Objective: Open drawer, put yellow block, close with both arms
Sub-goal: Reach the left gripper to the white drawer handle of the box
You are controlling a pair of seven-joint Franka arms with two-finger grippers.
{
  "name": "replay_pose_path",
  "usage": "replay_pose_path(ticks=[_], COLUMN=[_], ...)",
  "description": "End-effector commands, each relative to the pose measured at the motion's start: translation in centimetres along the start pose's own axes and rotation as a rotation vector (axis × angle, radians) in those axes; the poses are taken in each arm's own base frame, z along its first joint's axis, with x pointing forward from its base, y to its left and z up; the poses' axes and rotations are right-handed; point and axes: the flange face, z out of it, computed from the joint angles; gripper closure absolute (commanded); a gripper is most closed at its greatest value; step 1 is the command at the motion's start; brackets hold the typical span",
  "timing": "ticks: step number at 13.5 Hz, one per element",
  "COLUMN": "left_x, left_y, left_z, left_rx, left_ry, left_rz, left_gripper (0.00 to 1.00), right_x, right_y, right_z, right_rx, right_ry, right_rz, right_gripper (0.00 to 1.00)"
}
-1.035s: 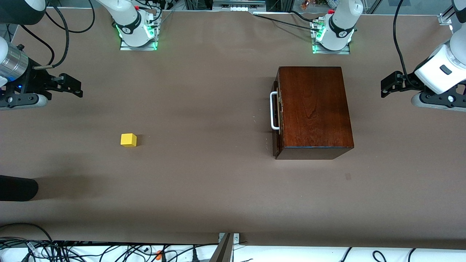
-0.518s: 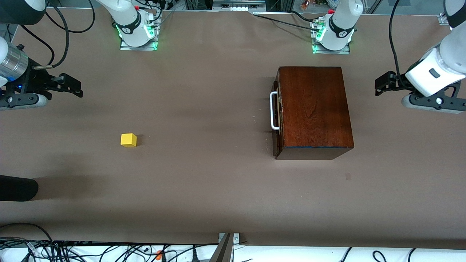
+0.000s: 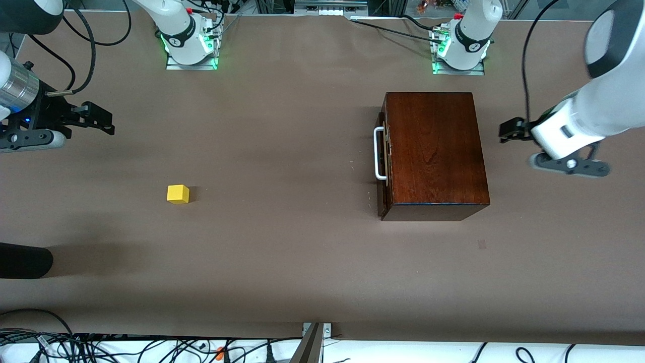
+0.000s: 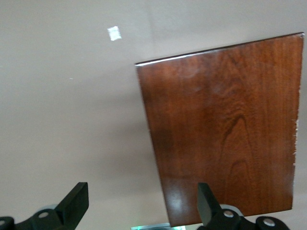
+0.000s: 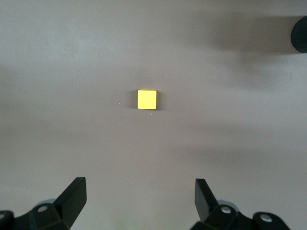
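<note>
The dark-brown wooden box point(image 3: 436, 151) stands toward the left arm's end of the table. Its drawer point(image 3: 383, 164) is shut, and the white handle point(image 3: 378, 154) faces the right arm's end. The yellow block point(image 3: 178, 194) lies alone on the table toward the right arm's end. My left gripper point(image 3: 509, 130) is open and empty over the table, beside the box end away from the handle. The box top point(image 4: 225, 129) fills much of the left wrist view, just past the left gripper point(image 4: 141, 203). My right gripper point(image 3: 103, 121) waits open and empty; in its wrist view the right gripper point(image 5: 140, 196) is well short of the block point(image 5: 147, 99).
A black rounded object point(image 3: 22, 260) juts in at the right arm's end, nearer the front camera than the block, and shows in the right wrist view point(image 5: 300, 33). A small pale mark point(image 3: 482, 244) is on the table near the box. Cables run along the near edge.
My left arm has swung in toward the box, bringing its open gripper close to the box's end. The right arm, block and box have not moved.
</note>
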Motion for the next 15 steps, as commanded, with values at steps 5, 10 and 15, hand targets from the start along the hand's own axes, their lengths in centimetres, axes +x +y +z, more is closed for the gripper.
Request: replay_pose_path(ticks=[5,10,15], left_x=[0.5,1.3,0.6], left_y=[16.3,24.9,33.7], left_z=[2.4,5.5,11.9], left_rx=[0.025,-0.008,0.030], left_ry=[0.019,0.086,0.079], left_rz=[0.034,-0.056,-0.138], left_gripper=[0.00,0.00,0.00], right_x=[0.0,0.1,0.1], right_y=[0.4,0.4,0.4], right_z=[-0.4,-0.4,-0.4], right_rx=[0.002,0.002,0.002], right_ry=[-0.006,-0.004,-0.001], right_rz=[-0.008,-0.008,-0.008], right_gripper=[0.00,0.00,0.00])
